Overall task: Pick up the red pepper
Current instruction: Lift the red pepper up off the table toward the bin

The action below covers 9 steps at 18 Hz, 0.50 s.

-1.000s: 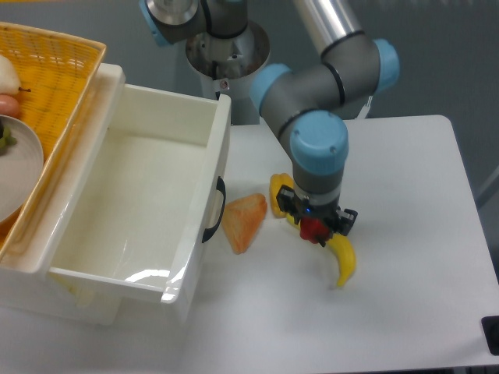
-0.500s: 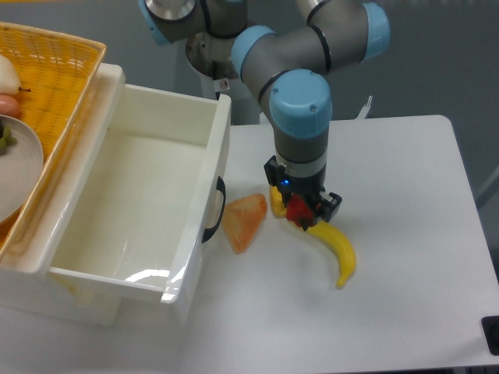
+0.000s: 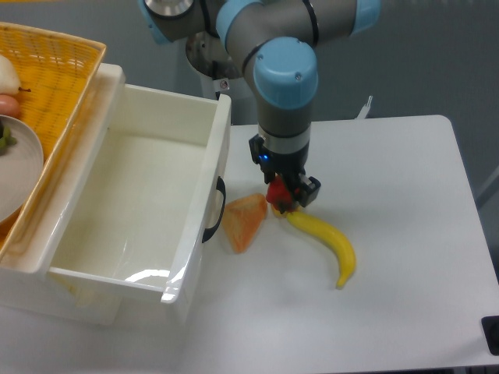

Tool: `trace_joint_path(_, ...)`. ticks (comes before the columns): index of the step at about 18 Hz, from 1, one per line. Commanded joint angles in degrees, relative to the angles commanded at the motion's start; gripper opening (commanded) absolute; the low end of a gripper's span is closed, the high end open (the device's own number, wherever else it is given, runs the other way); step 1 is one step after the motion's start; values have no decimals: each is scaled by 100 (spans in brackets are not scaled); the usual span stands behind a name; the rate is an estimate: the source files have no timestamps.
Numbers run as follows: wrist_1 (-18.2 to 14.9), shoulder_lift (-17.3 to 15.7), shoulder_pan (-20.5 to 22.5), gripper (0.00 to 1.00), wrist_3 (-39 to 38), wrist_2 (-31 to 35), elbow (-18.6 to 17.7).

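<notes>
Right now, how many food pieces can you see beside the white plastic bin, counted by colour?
Red: 1, the small glossy red pepper, held in the gripper
Pale orange: 1, the wedge-shaped piece
Yellow: 1, the curved banana
Total: 3 visible; the gripper may hide more.

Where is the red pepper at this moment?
The red pepper sits between the gripper's fingers near the table's middle, just above the banana, right of the orange wedge.

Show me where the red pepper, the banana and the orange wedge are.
red pepper [image 3: 278, 192], fixed camera, red side showing between the fingers.
banana [image 3: 326, 238], fixed camera, middle of its curve.
orange wedge [image 3: 244, 219], fixed camera, its top face.
</notes>
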<state>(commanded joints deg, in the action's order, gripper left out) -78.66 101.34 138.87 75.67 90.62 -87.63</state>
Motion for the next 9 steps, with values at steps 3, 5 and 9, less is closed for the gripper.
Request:
trace_joint_path(3,-70,0,26,51,9,9,-35)
trace_joint_path(5,-70,0,35,51,18,18,-44)
trace_joint_path(9,-167,-9,44,51,535,53,-53)
